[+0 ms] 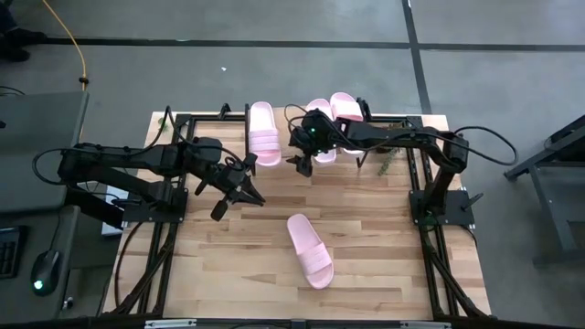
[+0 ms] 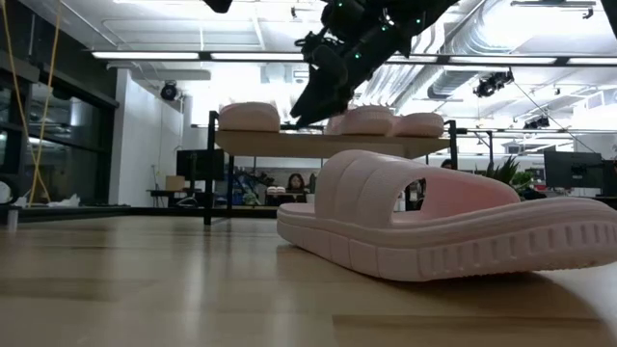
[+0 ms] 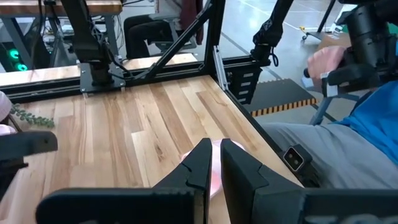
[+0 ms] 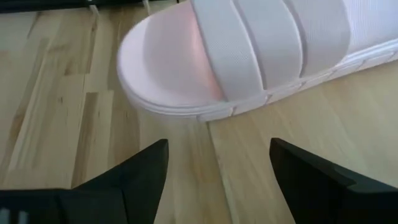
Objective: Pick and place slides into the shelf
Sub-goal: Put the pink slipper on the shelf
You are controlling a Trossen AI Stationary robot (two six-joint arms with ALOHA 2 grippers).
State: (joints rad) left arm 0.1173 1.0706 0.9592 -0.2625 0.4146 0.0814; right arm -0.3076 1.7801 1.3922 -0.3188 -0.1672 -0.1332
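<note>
Ribbed pink rubber slide [image 1: 310,249] lies on woodgrain; right gripper [image 1: 303,164] released (left gripper [image 1: 239,194] clenched, empty).

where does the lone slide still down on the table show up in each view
High view: lone slide lies centre-low on the tabletop.
Low view: it fills the right foreground.
Left wrist view: only a pink sliver behind the jaws, probably it.
Right wrist view: not in it.
Shared landmark: the shelf.

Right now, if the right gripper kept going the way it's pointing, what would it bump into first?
Probably the pink slide straight ahead on the shelf. The open right gripper points at its edge with nothing between them, though how far off it is, I can't tell.
</note>
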